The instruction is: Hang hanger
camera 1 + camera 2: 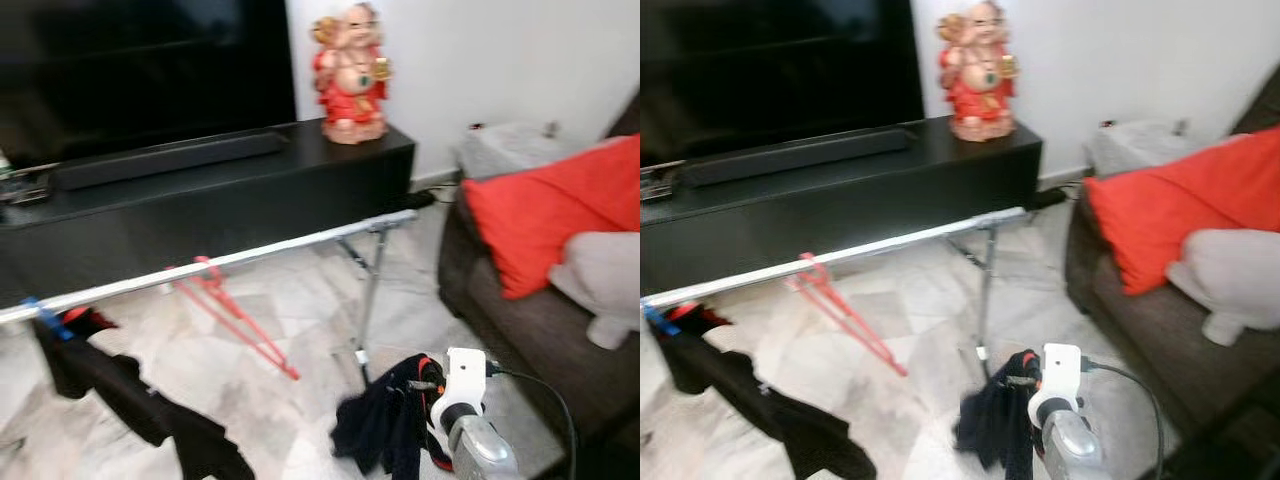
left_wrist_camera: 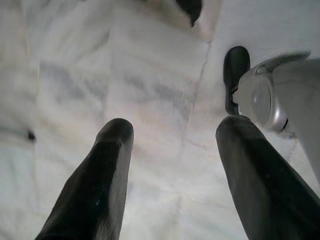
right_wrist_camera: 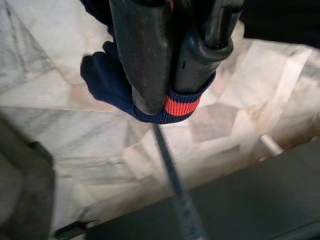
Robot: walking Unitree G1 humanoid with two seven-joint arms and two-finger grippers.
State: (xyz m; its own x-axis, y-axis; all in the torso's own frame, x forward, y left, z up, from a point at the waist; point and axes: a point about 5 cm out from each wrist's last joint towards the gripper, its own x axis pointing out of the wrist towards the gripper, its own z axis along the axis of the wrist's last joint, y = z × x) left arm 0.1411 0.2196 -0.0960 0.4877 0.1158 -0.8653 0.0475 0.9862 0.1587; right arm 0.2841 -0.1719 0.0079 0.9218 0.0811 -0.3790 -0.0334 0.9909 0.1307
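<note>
Marble floor [image 1: 290,300], pale and veined, is lying under everything I am seeing. My right fingers [image 3: 170,65] are clenching around a dark navy garment [image 1: 385,420] with a red and navy ribbed cuff [image 3: 181,106] bunching just past the fingertips; whether a hanger sits inside that cloth I cannot tell. My right arm [image 1: 475,435] is reaching forward low in front of me, its white wrist block pointing toward the foot of the drying rack, with a black cable trailing off toward the sofa. My left fingers [image 2: 172,165] are spreading apart, grasping nothing, and pointing down at bare marble beside a silver part of my own body.

Just beyond the garment, the silver rail [image 1: 220,262] of the rack is running across the room, sloping up toward my right where it is meeting its crossed metal legs [image 1: 368,290]. A red hanger [image 1: 232,315] is hanging from the rail near its middle, tilting down toward the floor. At the rail's left end a black garment [image 1: 130,405] is draping down beside a blue clip.

Behind the rack a long black TV cabinet [image 1: 200,205] is carrying a soundbar, a dark screen and a red figurine [image 1: 350,72]. On my right a brown sofa [image 1: 520,320] is holding a red cushion [image 1: 560,215] and a grey one.
</note>
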